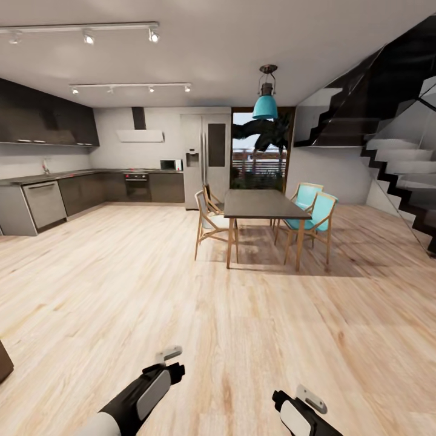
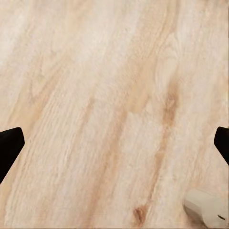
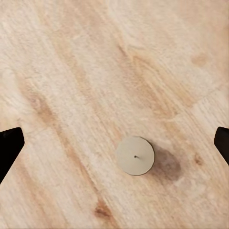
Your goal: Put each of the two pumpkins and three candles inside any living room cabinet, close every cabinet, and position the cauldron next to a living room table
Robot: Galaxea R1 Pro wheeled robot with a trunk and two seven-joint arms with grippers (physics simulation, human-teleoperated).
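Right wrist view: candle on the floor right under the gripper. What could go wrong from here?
1. The candle stands upright on the bare wood floor; a slightly off-centre descent of the right gripper could tip it and send it rolling.
2. The pale object at the edge of the left wrist view is the same candle; driving the base might hit it.

Pale object (image 2: pixel 207 209) cut off at frame edge, the same candle; brown corner (image 1: pixel 5 361) also cut off, identity unclear.
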